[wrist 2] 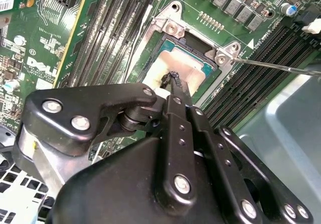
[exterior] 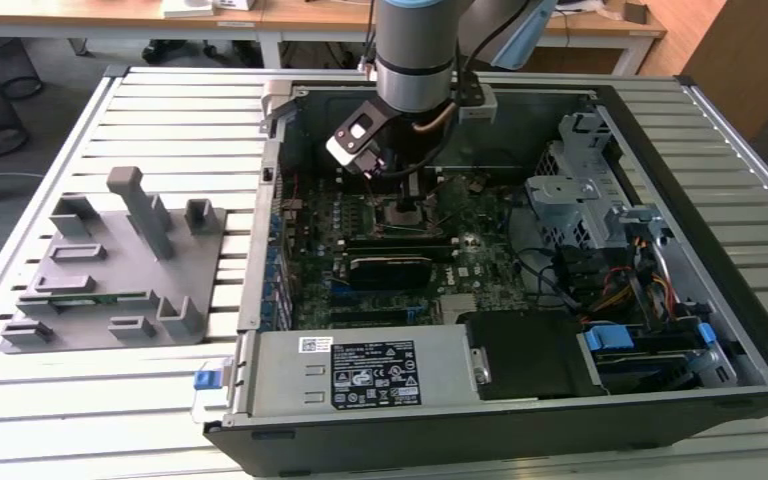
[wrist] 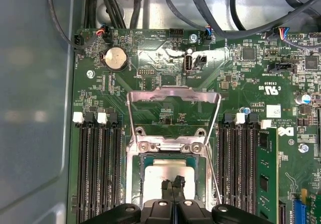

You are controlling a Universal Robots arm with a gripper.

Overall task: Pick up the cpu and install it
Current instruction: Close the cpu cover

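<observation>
The cpu, a flat silver square, lies flat inside the black-framed motherboard socket; it also appears in the second wrist view as the cpu. My gripper is directly over it, its two thin black fingers pressed together, with the tips resting on the chip's top near its middle. Nothing is between the fingers. The second wrist view gives the same picture of the gripper. In the exterior view the gripper reaches down into the open computer case, partly hiding the chip.
The socket's metal load plate stands raised open, and its thin lever sticks out sideways. Memory slots flank the socket; a green memory stick sits in one. A grey fixture lies on the slatted table at the exterior view's left.
</observation>
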